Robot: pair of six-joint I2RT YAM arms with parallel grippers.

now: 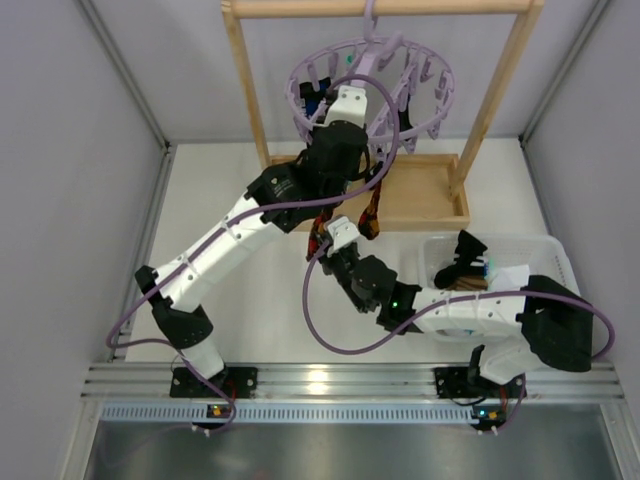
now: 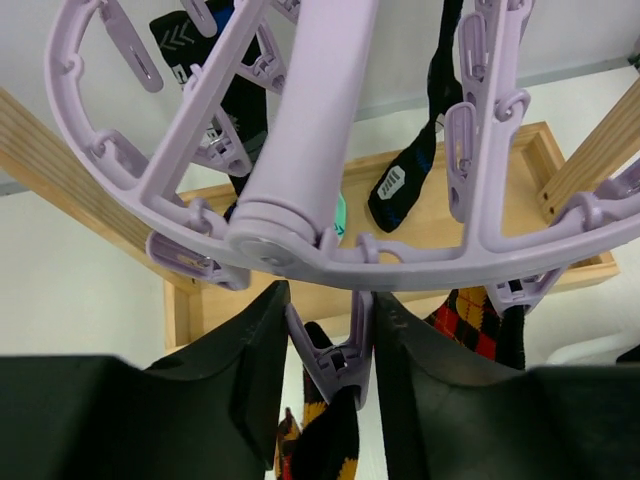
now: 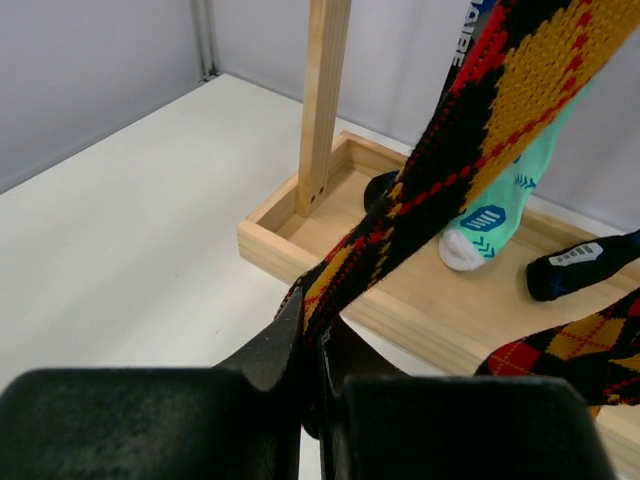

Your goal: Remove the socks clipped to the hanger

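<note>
The lavender hanger (image 1: 440,95) hangs by its hook from the wooden rack, and its ring (image 2: 400,265) fills the left wrist view. My left gripper (image 2: 325,330) reaches up under the ring, its jaws pressing both sides of a clip peg (image 2: 335,355). That peg holds a red-orange-black argyle sock (image 2: 335,435). Lower down, my right gripper (image 3: 312,350) is shut on the bottom end of this stretched sock (image 3: 480,110). A second argyle sock (image 2: 470,325), black socks (image 2: 400,190) and a teal-white sock (image 3: 490,215) hang from other pegs.
The wooden frame rack (image 1: 250,90) stands on a shallow wooden tray base (image 1: 430,200) at the back. A white bin (image 1: 540,255) with socks in it sits at the right, beside the right arm. Grey walls close in both sides.
</note>
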